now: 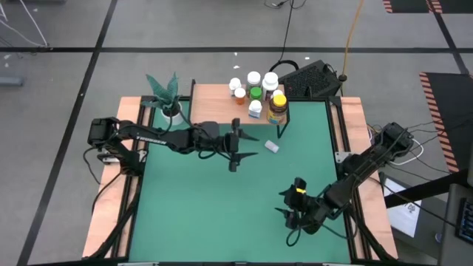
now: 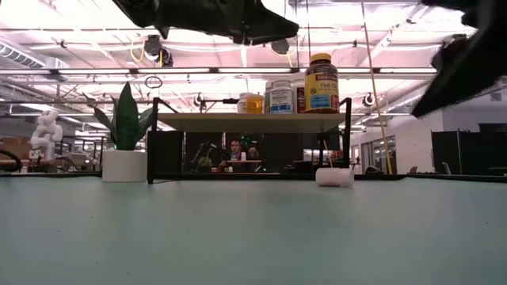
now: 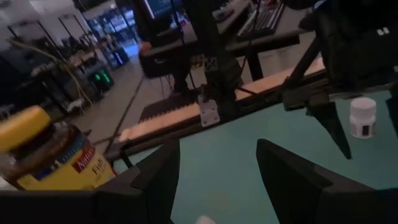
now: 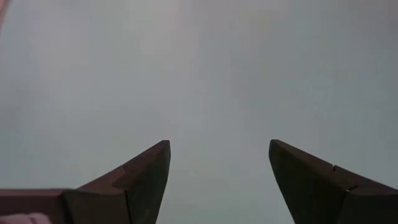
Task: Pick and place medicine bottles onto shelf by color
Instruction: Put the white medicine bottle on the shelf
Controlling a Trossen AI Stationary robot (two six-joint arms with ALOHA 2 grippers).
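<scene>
My left gripper (image 1: 235, 153) hangs near table centre with fingers apart and empty, my right gripper (image 1: 294, 209) moves empty and parted at five o'clock; most bottles stand on the shelf (image 1: 211, 103) at twelve, so I judge the sorting nearly done. The white bottle (image 1: 271, 147) lies toppled at one o'clock, just right of my left gripper, its long axis flat on the table, apparently running ten-to-four; next I must reach right, turn across that axis and close.

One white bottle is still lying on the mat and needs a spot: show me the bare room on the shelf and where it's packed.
The shelf is bare across its left part, from the potted plant side to the bottle cluster. Its right end is crowded: white bottles, a green one and the amber bottle stand close together. The lying white bottle sits on open green mat.
</scene>
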